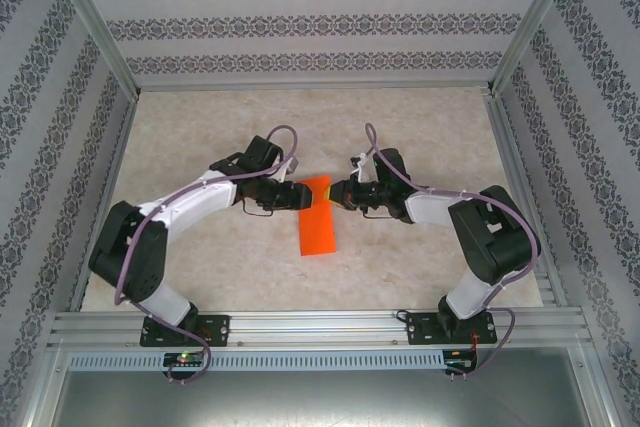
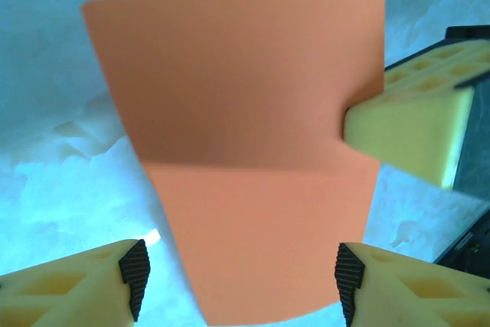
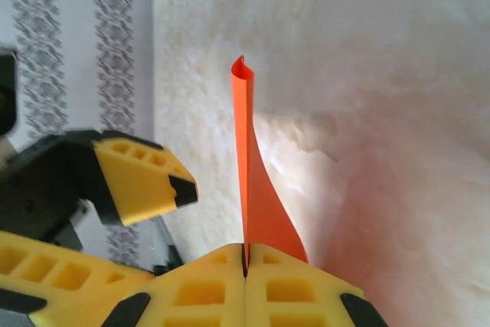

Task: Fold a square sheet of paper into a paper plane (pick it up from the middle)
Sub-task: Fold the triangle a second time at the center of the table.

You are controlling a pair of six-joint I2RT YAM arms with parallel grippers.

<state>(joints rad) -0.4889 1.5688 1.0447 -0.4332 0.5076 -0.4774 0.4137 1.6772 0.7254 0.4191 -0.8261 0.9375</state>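
The orange sheet of paper (image 1: 318, 217) lies as a long folded strip in the middle of the table, its far end raised between the two grippers. My right gripper (image 3: 245, 254) is shut on the paper's edge (image 3: 246, 189), which stands thin and upright above the closed fingers. In the top view the right gripper (image 1: 336, 193) meets the strip from the right. My left gripper (image 2: 241, 273) is open, its two pads spread either side of the paper (image 2: 245, 128), which shows a crease across it. The left gripper (image 1: 298, 195) sits at the strip's left side.
The table (image 1: 420, 127) is pale and marbled, fenced by aluminium rails and patterned walls. In the left wrist view a yellow finger (image 2: 406, 132) of the right gripper presses the paper's right edge. In the right wrist view a left finger (image 3: 142, 178) hangs left of the paper.
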